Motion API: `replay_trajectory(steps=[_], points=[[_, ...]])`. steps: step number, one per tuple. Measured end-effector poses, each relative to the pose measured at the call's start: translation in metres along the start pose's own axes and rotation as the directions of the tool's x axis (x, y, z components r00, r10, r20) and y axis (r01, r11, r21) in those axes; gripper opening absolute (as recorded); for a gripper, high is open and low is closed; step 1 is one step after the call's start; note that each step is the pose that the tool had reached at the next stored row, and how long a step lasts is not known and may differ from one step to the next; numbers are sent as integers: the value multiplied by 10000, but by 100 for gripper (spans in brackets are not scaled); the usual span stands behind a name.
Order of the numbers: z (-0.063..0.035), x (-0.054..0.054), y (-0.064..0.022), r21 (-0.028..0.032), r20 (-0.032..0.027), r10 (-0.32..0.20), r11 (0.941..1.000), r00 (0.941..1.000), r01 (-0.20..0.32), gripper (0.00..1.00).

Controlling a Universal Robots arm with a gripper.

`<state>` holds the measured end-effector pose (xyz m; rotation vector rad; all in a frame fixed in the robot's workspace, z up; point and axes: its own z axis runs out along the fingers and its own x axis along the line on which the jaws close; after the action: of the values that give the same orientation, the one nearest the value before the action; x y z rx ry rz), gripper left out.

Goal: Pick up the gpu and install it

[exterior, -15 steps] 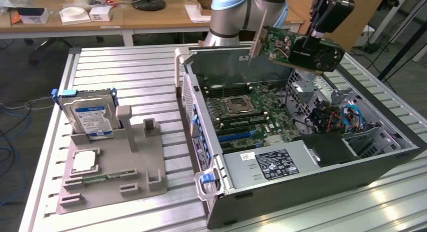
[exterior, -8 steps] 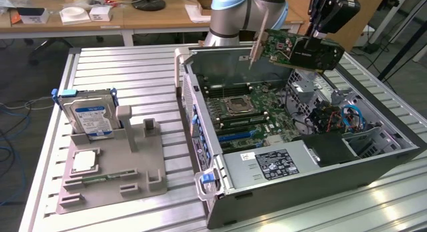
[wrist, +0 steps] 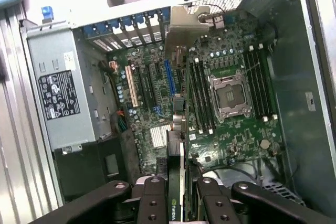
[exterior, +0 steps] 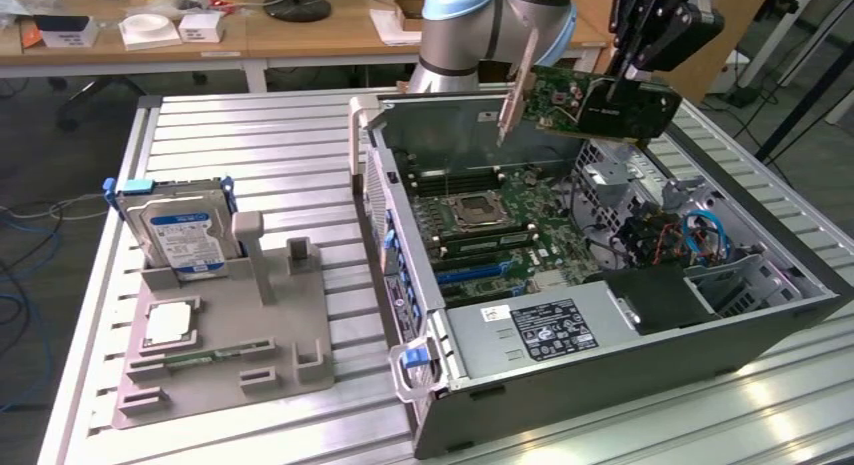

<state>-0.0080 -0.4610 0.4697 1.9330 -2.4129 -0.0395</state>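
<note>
**Arm** (exterior: 447, 77): tubular links in silver-grey metal, with rounded joint housings of the same grey.
**Joint caps** (exterior: 461, 20): light blue, smooth and domed. A second blue one shows to the exterior view's right of the first.
**End effector** (wrist: 179, 184): mostly matt black, with a blocky body and slim finger assemblies.
**Linkage bars** (wrist: 89, 205): black, flat, round-ended, one outer bar on each side.
**Pivot pins** (wrist: 122, 185): small round silver heads at the bar ends.
**Inner fingers** (wrist: 152, 203): black, each carrying a row of dark recessed screw holes.
</note>
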Motion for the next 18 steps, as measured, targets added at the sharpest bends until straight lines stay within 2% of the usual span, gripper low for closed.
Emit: replay_trajectory(steps=[5, 8, 13, 18], points=[[42, -1, -2, -17, 132, -738, 9973, 9972, 738, 26], [71, -2, -4, -17, 177, -1207, 9927, 9925, 1208, 26], [128, -3, -7, -9, 199, -1977, 9802, 9801, 1978, 26], [198, -5, -10, -1, 188, -2613, 9652, 9651, 2614, 26]])
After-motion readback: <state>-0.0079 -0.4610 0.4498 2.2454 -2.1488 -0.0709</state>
